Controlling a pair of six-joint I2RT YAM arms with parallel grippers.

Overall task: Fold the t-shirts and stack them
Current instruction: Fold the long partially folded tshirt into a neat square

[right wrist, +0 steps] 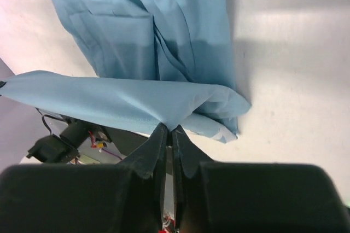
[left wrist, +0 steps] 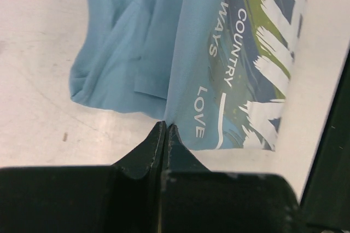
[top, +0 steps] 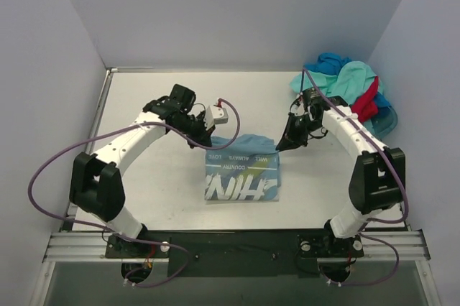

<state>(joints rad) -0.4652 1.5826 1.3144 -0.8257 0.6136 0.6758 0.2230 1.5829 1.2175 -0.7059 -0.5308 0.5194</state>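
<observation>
While the white tabletop (top: 251, 98) carries everything, the light-blue t-shirt (top: 242, 177) lies near its middle, between the two arms, folded into a rough rectangle with its white lettering facing up. A heap of other t-shirts (top: 345, 83), mint-green, red and deeper blue, sits at the far right corner against a teal tub (top: 389, 123). The left hand (top: 205, 141) is pinched tight on the folded shirt's far left corner. The right hand (top: 280, 146) is pinched tight on its far right corner, holding up a fold of cloth.
</observation>
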